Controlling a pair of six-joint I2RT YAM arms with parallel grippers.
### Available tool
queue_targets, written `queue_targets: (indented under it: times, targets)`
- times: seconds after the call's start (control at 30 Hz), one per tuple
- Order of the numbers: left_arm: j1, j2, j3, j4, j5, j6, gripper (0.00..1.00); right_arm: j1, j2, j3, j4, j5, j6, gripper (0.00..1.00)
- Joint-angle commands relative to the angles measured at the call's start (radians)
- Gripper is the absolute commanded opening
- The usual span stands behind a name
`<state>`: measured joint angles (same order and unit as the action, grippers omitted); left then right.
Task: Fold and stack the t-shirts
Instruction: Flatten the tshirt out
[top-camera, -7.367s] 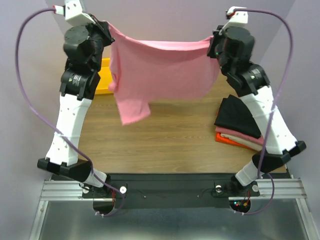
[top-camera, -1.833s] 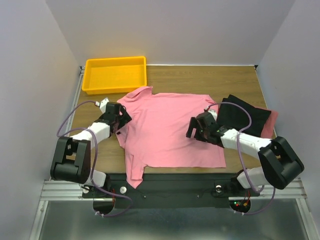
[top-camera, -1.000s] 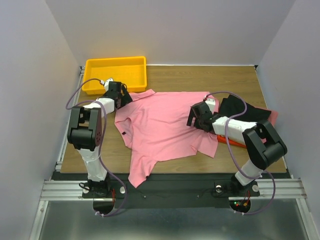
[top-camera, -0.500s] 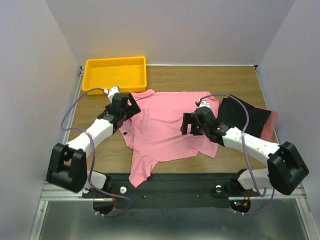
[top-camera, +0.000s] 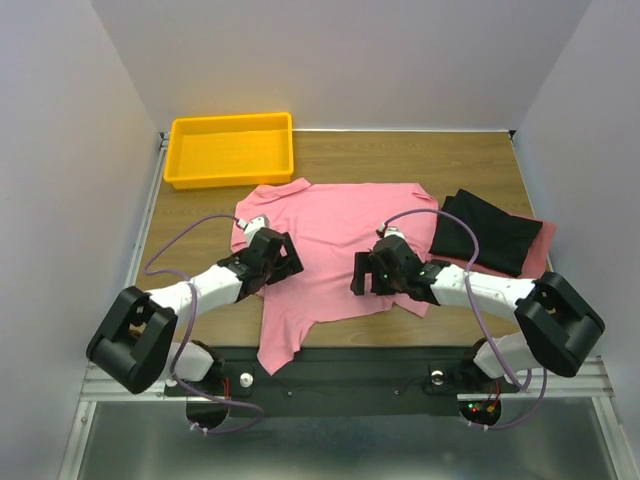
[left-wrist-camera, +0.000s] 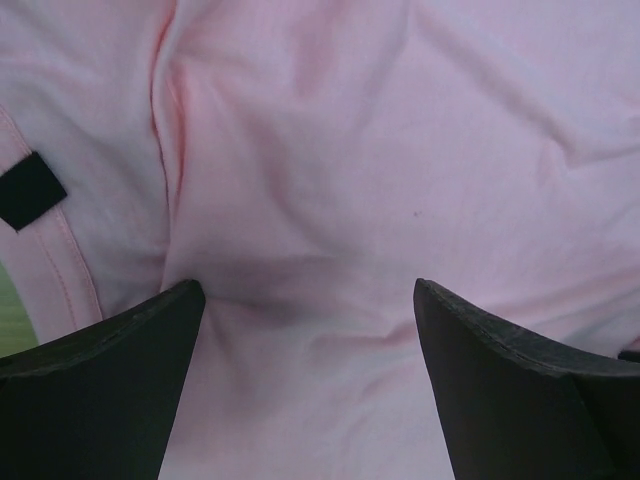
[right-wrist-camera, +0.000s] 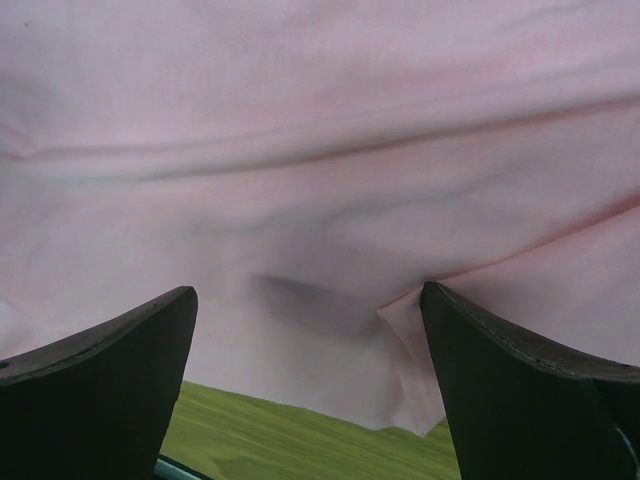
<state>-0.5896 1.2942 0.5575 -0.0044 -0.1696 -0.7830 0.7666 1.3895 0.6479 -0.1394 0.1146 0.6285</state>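
The large pink collared shirt (top-camera: 335, 225) lies spread on the table, collar at the far left, one sleeve hanging over the near edge. My left gripper (top-camera: 292, 263) stands open low over its left side. My right gripper (top-camera: 358, 276) stands open over the lower right hem. In the left wrist view the gripper (left-wrist-camera: 305, 290) has only pink cloth (left-wrist-camera: 330, 160) between its fingers. The right wrist view shows the gripper (right-wrist-camera: 308, 295) over the hem (right-wrist-camera: 400, 330), near a turned-over corner. At the right lies a stack with a folded black shirt (top-camera: 485, 240) over a pink one (top-camera: 543, 243).
A yellow tray (top-camera: 232, 148) stands at the back left of the wooden table (top-camera: 400, 160). White walls close in the left, back and right sides. The black base rail (top-camera: 330, 365) runs along the near edge.
Both arms have drawn back from the shirt's far part toward its near middle. The shirt, held up earlier, now lies let go on the table. Both grippers stay open.
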Motion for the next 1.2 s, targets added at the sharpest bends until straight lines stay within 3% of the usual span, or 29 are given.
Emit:
queue_targets:
  times: [0.0,0.2,0.33,0.53,0.63,0.77,0.9,1.0,1.17]
  targets:
    - [0.061,0.082,0.079,0.006,-0.096,0.028,0.98,0.005,0.032,0.012,0.031,0.071,0.039,1.0]
    - [0.145,0.282,0.215,0.044,-0.113,0.128,0.98,0.003,0.114,0.045,0.02,0.135,0.036,1.0]
    - [0.189,0.474,0.427,0.044,-0.091,0.201,0.98,-0.004,0.187,0.116,0.008,0.166,0.014,1.0]
    - [0.234,0.574,0.636,0.006,-0.096,0.266,0.98,-0.069,0.24,0.199,-0.017,0.198,-0.055,1.0]
    - [0.229,0.483,0.628,-0.026,-0.074,0.271,0.98,-0.07,0.215,0.223,-0.029,0.175,-0.095,1.0]
    - [0.22,0.266,0.491,-0.032,-0.091,0.208,0.98,-0.07,0.113,0.21,-0.034,0.116,-0.124,1.0]
    - [0.22,0.018,0.197,-0.055,-0.11,0.073,0.98,-0.069,0.0,0.155,-0.035,0.096,-0.102,1.0]
    - [0.22,-0.165,0.073,-0.15,-0.108,-0.011,0.99,-0.069,-0.085,0.109,-0.038,0.099,-0.047,1.0]
    - [0.179,-0.395,-0.123,-0.236,0.095,-0.09,0.99,-0.069,-0.179,0.016,-0.042,0.164,0.046,1.0]
